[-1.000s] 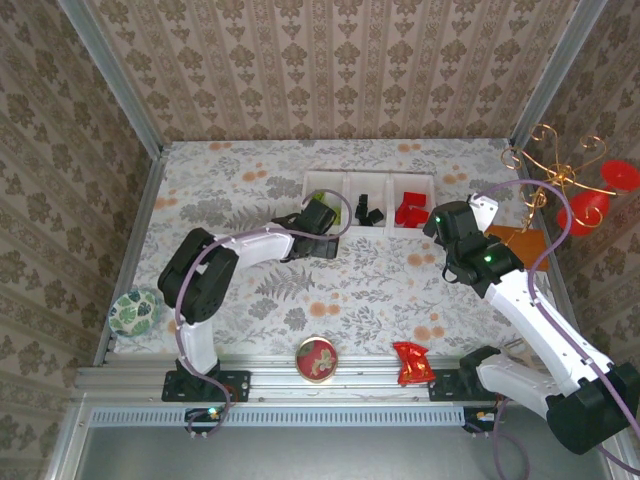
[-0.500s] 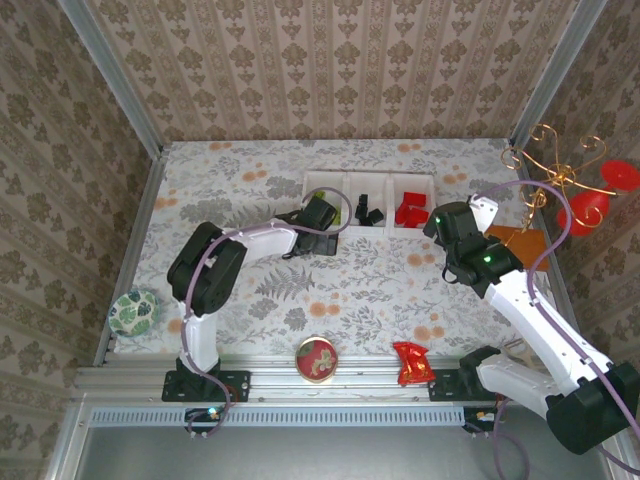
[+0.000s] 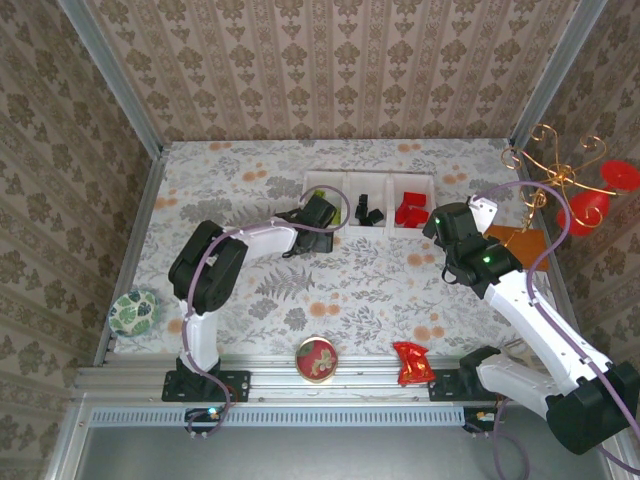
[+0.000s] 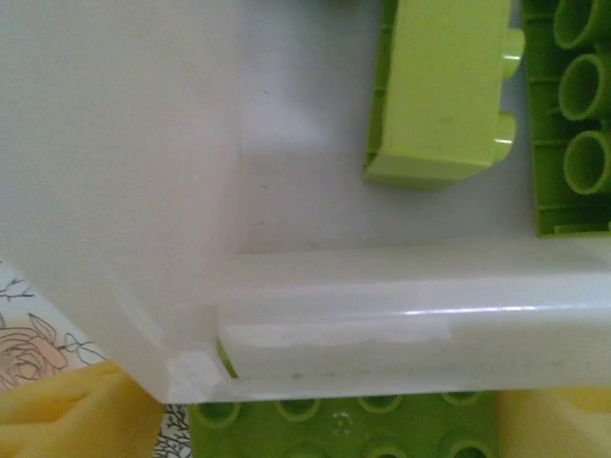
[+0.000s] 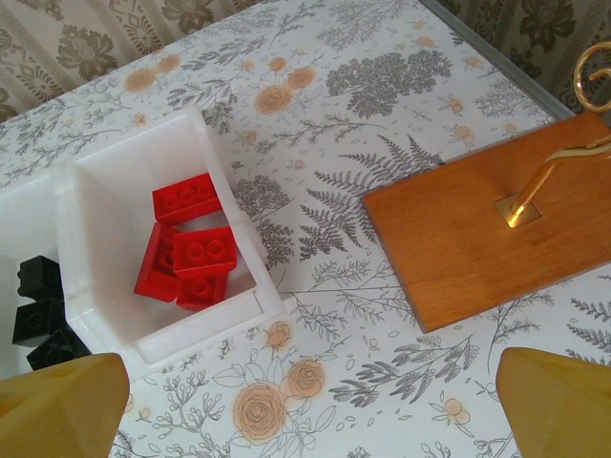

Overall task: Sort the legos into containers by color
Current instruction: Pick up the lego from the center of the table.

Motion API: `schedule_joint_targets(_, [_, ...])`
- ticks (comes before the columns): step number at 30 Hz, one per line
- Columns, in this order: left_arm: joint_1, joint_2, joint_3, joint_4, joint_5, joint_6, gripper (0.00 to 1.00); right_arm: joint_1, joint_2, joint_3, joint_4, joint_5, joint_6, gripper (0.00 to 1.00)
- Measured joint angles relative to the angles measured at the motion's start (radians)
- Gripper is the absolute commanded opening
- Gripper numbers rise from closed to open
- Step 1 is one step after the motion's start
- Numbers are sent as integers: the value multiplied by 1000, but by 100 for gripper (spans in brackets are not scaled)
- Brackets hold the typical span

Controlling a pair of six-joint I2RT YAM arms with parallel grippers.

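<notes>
Left wrist view: the left gripper [image 4: 329, 427] has its two yellow fingers [image 4: 67, 420] set wide apart, one at each end of a lime-green brick [image 4: 344, 431] that lies studs-up between them. The right-hand finger meets the brick. A sliver of flowered tablecloth [image 4: 24, 329] shows beside the other finger, so the brick is not yet clamped. Just ahead of the fingertips runs the near wall of the white tray [image 4: 401, 324]. Beyond that wall, inside the compartment, a second lime-green brick [image 4: 439, 91] lies on its side. To its right is a darker green brick [image 4: 573, 114] showing a row of round sockets.

Right wrist view: the right gripper [image 5: 310, 410] is spread wide, with nothing but tablecloth between its fingers. Ahead and to the left of it, the tray's end compartment holds several red bricks [image 5: 191, 253]. Farther left, the next compartment holds black bricks [image 5: 38, 305]. Ahead and to the right, apart from the tray, a brown wooden board [image 5: 487, 229] lies flat, and a brass stem [image 5: 554, 172] rises from it.

Top external view: the left gripper sits at the near wall of the tray's left compartment. The tray's right end lies just left of the right gripper.
</notes>
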Motion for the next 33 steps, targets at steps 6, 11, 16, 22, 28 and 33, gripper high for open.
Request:
schedule_joint_targets(6, [1,0,0,0,0,-7,67,0,4,0,1,-13,0,100])
schedule_joint_targets(11, [1,0,-2,2,0,-7,64,0,27,0,8,-18,0,100])
schedule_joint_targets(16, [2,-15,-28,24,-1,-7,62,0,34,0,8,-18,0,100])
schedule_joint_targets(22, [5,-73,-109,35,-6,-13,57,0,34,0,8,-18,1,100])
schedule_joint_targets(28, [5,-95,-140,43,-8,-21,54,0,34,0,8,-18,3,100])
schedule_joint_targets(33, [5,-123,-171,39,-8,-21,48,-2,34,0,8,-18,3,100])
